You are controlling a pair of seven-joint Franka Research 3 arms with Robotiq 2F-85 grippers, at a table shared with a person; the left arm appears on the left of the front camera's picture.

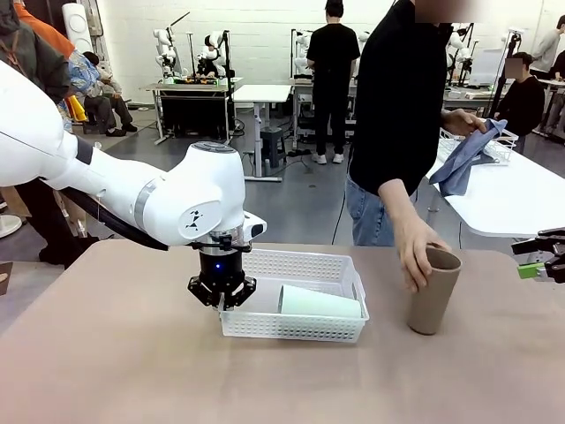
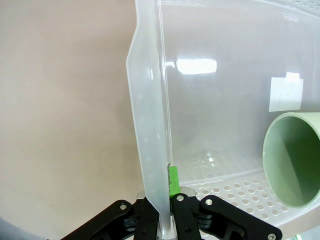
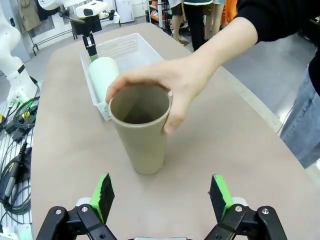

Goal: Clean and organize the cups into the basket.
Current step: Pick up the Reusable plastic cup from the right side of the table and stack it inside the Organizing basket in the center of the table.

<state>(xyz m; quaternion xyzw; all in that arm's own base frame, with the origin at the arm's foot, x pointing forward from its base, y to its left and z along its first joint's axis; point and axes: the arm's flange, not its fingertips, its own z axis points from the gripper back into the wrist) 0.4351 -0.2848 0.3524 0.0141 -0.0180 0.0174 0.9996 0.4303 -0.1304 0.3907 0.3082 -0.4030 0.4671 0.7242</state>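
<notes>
The job looks about half done. One of the two cups, the mint green tumbler, already lies on its side inside the white lattice basket, its open mouth turned toward the basket's 9 o'clock end. The other, the tan brown tumbler, stands upright on the brown table, apart from the basket at its 3 o'clock, with the person's hand wrapped over its rim. The person's other hand holds a blue cloth on a white table behind, so this cup is probably just wiped or about to be, and it has yet to go into the basket. The left gripper is clenched on the basket's short wall at the 9 o'clock end, one finger on each side of the plastic, seemingly steadying it. The right gripper is released, its green pads spread wide and holding nothing, and the tan cup sits at its 9 o'clock, near but untouched. The count: two cups, one basket, one cloth, two grippers.
</notes>
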